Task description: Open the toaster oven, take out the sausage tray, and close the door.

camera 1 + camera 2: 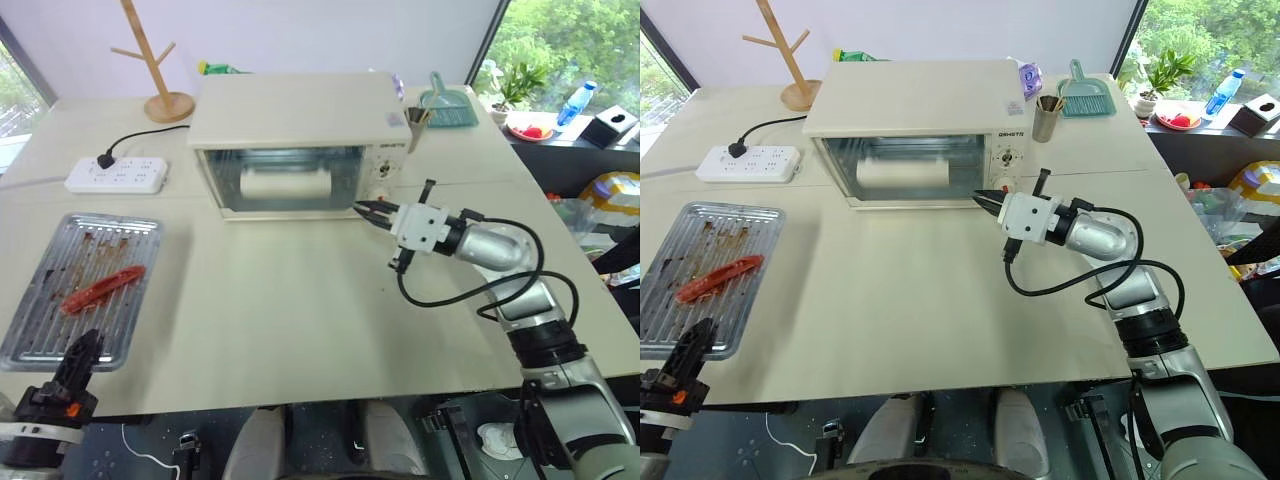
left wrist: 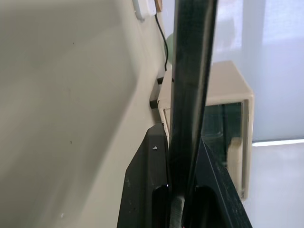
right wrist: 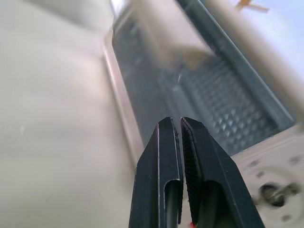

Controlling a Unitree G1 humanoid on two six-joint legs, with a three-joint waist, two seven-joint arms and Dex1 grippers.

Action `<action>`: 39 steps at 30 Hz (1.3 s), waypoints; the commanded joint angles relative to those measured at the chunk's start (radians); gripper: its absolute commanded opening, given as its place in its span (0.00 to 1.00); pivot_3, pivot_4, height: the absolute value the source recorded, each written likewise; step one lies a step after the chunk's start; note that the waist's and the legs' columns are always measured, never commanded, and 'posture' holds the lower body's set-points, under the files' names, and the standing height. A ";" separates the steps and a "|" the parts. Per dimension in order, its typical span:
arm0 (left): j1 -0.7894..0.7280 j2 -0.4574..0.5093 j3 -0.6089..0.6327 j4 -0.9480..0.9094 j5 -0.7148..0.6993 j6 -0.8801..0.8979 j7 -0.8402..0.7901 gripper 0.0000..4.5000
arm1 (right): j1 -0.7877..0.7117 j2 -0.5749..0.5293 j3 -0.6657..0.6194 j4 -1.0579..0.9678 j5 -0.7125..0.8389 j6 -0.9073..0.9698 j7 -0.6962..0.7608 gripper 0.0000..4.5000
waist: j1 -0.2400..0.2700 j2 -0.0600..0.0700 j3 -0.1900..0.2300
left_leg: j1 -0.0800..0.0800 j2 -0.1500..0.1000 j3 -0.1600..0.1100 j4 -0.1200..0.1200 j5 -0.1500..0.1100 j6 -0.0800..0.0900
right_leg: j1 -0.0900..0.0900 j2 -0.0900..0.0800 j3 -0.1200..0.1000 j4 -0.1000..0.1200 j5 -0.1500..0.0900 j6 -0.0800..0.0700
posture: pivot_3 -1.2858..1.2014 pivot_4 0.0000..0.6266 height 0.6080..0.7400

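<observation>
Centrally, the toaster oven (image 1: 300, 140) stands toward the far side of the desk (image 1: 300, 330), its glass door (image 1: 285, 180) upright and shut, the white bar handle showing across the pane. The knob panel sits at its right end. The right pincer (image 1: 362, 209) hangs level just before the door's lower right corner, near the knobs, fingers pressed together on nothing. The sausage tray (image 1: 85, 290) is held flat above the desk's left part, well apart from the oven, a reddish sausage (image 1: 100, 288) resting diagonally on its ribbed floor. The tray's near edge lies close to the desk's front edge, and there the left pincer (image 1: 82, 352) is closed on the tray's rim. Between tray and right arm, a broad bare stretch of desk lies open. A white power strip (image 1: 116, 175) lies left of the oven, and a wooden mug tree (image 1: 160, 70) stands behind it.
</observation>
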 commanded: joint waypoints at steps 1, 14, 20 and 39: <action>-0.012 0.026 0.015 -0.020 -0.019 0.027 -0.001 0.00 | 0.060 -0.026 -0.008 -0.084 0.055 0.044 0.047 0.05 | 0.003 0.000 0.000 | 0.000 0.000 0.000 0.000 0.000 0.000 | 0.000 0.000 0.000 0.000 0.000 0.000 | 0.52 0.24 1.00; -0.039 0.241 -0.101 0.060 -0.019 0.230 -0.070 0.00 | 0.280 -0.173 -0.146 -0.399 0.404 0.457 0.203 0.99 | 0.013 0.001 0.000 | 0.000 0.001 0.001 0.000 0.000 0.000 | -0.002 -0.002 0.000 0.000 0.000 0.000 | 0.52 0.24 1.00; -0.115 0.383 -0.218 0.120 -0.019 0.360 -0.142 0.00 | 0.386 -0.250 -0.231 -0.500 0.460 0.558 0.215 0.99 | 0.015 0.001 0.001 | -0.001 0.001 0.001 0.000 0.000 0.000 | -0.002 -0.003 0.000 -0.001 0.000 0.000 | 0.52 0.24 1.00; -0.929 0.526 -0.758 0.559 0.438 0.687 -0.528 0.00 | 0.668 -0.311 -0.447 -0.687 0.555 0.713 0.161 0.99 | 0.015 0.002 0.001 | -0.002 0.000 0.003 -0.002 -0.002 0.002 | -0.003 0.000 -0.001 -0.001 0.000 0.000 | 0.52 0.24 1.00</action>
